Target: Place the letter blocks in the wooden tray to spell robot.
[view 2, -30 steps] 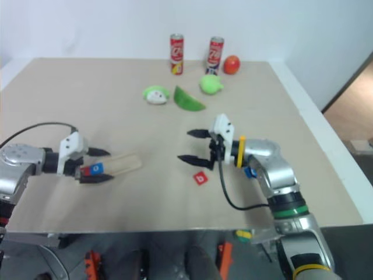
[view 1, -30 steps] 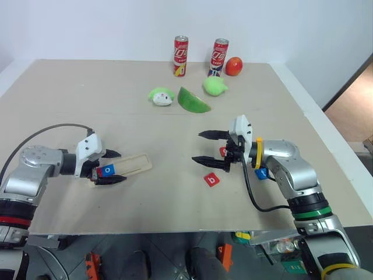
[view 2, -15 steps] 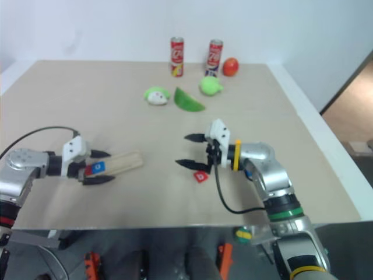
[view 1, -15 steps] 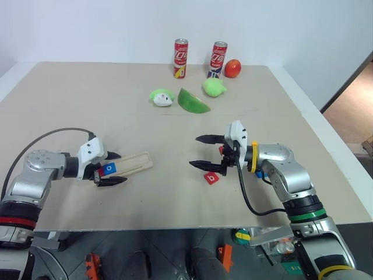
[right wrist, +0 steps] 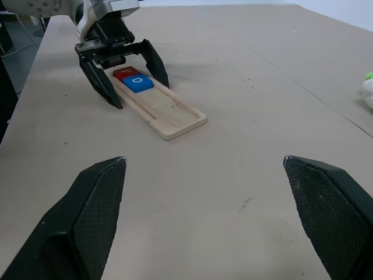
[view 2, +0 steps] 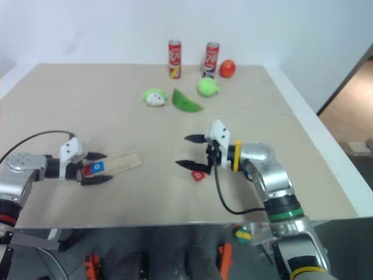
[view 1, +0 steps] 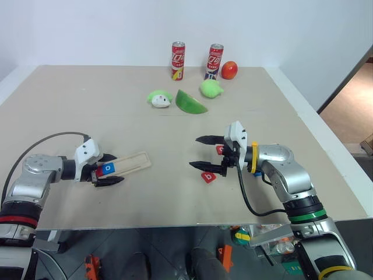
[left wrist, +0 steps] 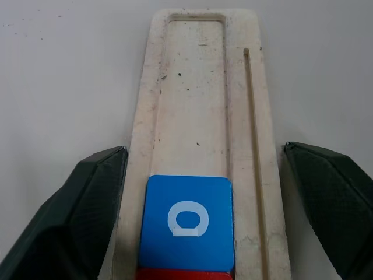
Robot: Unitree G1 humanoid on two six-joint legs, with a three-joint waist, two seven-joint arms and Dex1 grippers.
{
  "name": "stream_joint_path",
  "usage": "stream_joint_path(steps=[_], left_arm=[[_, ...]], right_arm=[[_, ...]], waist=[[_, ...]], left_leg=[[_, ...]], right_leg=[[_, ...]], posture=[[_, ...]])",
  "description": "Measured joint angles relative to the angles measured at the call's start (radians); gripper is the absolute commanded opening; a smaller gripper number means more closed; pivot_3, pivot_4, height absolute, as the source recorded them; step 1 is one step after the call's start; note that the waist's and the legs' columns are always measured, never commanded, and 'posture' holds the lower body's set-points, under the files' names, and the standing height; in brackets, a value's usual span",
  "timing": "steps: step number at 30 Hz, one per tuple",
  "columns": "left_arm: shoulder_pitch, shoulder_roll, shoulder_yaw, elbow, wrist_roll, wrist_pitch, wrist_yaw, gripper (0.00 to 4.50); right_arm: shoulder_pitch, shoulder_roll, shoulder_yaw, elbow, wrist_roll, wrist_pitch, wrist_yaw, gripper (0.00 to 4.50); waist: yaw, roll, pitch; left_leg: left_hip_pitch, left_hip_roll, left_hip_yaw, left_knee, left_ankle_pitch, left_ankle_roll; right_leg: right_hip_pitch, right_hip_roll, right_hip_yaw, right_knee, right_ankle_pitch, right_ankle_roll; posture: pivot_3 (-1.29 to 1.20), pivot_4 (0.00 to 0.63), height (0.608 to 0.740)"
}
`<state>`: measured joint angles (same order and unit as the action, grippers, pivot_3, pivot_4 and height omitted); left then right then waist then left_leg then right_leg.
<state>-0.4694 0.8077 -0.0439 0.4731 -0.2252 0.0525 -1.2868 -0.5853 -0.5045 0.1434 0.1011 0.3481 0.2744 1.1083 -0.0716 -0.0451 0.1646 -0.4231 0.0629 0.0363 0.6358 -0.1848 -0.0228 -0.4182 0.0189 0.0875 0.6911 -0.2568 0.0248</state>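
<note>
Pale wood tray [view 1: 125,164] lies on the desk [view 1: 87,111] at the left, angled, its near end between the fingers of the left tool [view 1: 108,170]. A blue "o" block [view 1: 109,169] sits in that end of the tray, a red block [view 1: 101,171] touching it on the side nearer the wrist. Left tool's fingers stand either side of the tray, apart from the blocks, holding nothing. Right tool [view 1: 201,153] hangs over mid-desk, pointing left, fingers wide, nothing between them. A red "b" block [view 1: 208,177] lies flat on the desk just below its lower finger. Another red block [view 1: 221,150] shows behind the tool; a blue one [view 1: 258,174] peeks out by the right forearm. At the far edge: two cans [view 1: 178,59], a red fruit [view 1: 229,70], three green toys [view 1: 190,101].

Left wrist view: tray groove [left wrist: 195,105] runs away from the camera, bare beyond the blue "o" block [left wrist: 187,230]. Red block's edge [left wrist: 185,274] touches it at the near side. Both fingers [left wrist: 87,210] flank the tray's long edges; whether they touch the wood, cannot tell.

Right wrist view: own fingers [right wrist: 87,221] spread wide over bare desk. Across the desk the left tool [right wrist: 123,69] straddles the tray's [right wrist: 172,114] far end, red and blue blocks [right wrist: 138,83] side by side in the groove between its fingers.
</note>
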Motion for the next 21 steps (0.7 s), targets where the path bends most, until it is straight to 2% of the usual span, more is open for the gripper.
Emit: stream_joint_path(steps=[1, 2, 6, 9, 13, 18, 21], left_arm=[[0.001, -0.001, -0.001, 0.000, 0.002, -0.012, -0.002, 3.30], [0.001, -0.001, -0.001, -0.001, 0.005, -0.017, -0.001, 3.20], [0.025, -0.001, -0.005, -0.096, 0.029, -0.011, 0.015, 3.20], [0.034, -0.024, -0.064, -0.229, 0.034, 0.034, 0.012, 3.20], [-0.002, -0.091, -0.161, -0.335, 0.061, 0.092, 0.009, 3.20], [-0.104, -0.177, -0.252, -0.321, 0.108, 0.105, 0.006, 3.20], [-0.174, -0.236, -0.290, -0.240, 0.138, 0.081, 0.005, 3.20]], right_arm=[[0.000, 0.000, 0.000, -0.001, 0.000, 0.001, 0.000, 4.50], [0.001, 0.000, 0.000, -0.004, 0.000, 0.002, -0.001, 4.50], [0.022, -0.018, -0.003, -0.039, 0.001, 0.010, -0.004, 4.50], [0.028, -0.037, -0.005, -0.057, 0.004, 0.021, 0.001, 4.50], [0.048, -0.118, -0.036, -0.075, 0.021, 0.033, 0.041, 4.50], [0.079, -0.176, -0.047, -0.047, 0.015, 0.007, 0.079, 4.50], [0.092, -0.192, -0.059, -0.027, 0.008, -0.005, 0.087, 4.50]], waist=[[0.000, 0.000, 0.000], [0.001, 0.000, 0.000], [0.003, 0.000, 0.000], [0.011, 0.001, 0.000], [0.028, 0.001, 0.000], [0.028, 0.001, 0.000], [0.025, 0.001, 0.000]], left_leg=[[0.000, 0.000, 0.000, 0.000, 0.000, 0.000], [0.000, 0.000, 0.000, 0.000, 0.000, 0.000], [-0.001, 0.000, 0.000, 0.000, 0.000, 0.000], [-0.002, -0.003, 0.000, 0.000, 0.000, 0.000], [-0.004, -0.005, 0.000, 0.000, 0.000, -0.001], [-0.005, -0.007, -0.001, 0.000, 0.000, 0.000], [-0.005, -0.006, -0.001, 0.000, 0.000, 0.000]], right_leg=[[0.000, 0.000, 0.000, 0.000, 0.000, 0.000], [0.000, 0.000, 0.000, 0.000, 0.000, 0.000], [0.000, -0.001, 0.000, 0.000, -0.001, 0.000], [0.000, -0.002, 0.002, 0.000, -0.002, 0.002], [-0.001, -0.002, 0.005, -0.001, -0.004, 0.007], [-0.001, -0.002, 0.006, -0.002, -0.003, 0.008], [-0.001, -0.001, 0.007, -0.002, -0.002, 0.008]], posture=[[0.00, 0.150, 0.740], [0.00, 0.150, 0.740], [0.00, 0.150, 0.740], [0.00, 0.150, 0.740], [0.00, 0.150, 0.740], [0.00, 0.150, 0.740], [0.00, 0.150, 0.740]])
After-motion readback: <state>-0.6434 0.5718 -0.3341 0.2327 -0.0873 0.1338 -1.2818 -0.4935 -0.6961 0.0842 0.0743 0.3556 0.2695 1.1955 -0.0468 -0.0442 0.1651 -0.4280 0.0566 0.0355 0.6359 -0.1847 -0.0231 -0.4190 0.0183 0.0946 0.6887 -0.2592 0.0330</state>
